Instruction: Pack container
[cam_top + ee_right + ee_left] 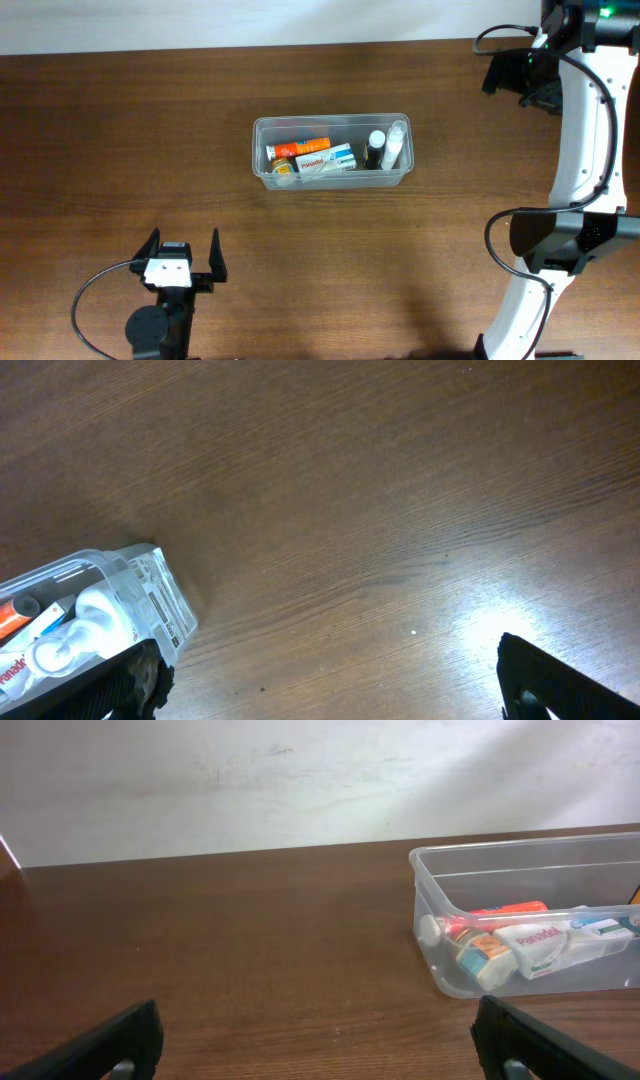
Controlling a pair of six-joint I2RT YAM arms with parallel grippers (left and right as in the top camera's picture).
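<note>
The clear plastic container (332,180) stands at the middle of the table. It holds an orange tube (300,147), a white Panadol box (312,163), a small jar (343,156), a dark bottle (375,146) and a white bottle (397,145). The container also shows in the left wrist view (430,935) and in the right wrist view (150,590). My left gripper (184,253) is open and empty near the front left, well short of the container. My right gripper (520,75) is open and empty, raised at the back right.
The brown wooden table (130,130) meets a white wall at the back (300,780). The right arm's white links and black cables (580,140) run down the right side.
</note>
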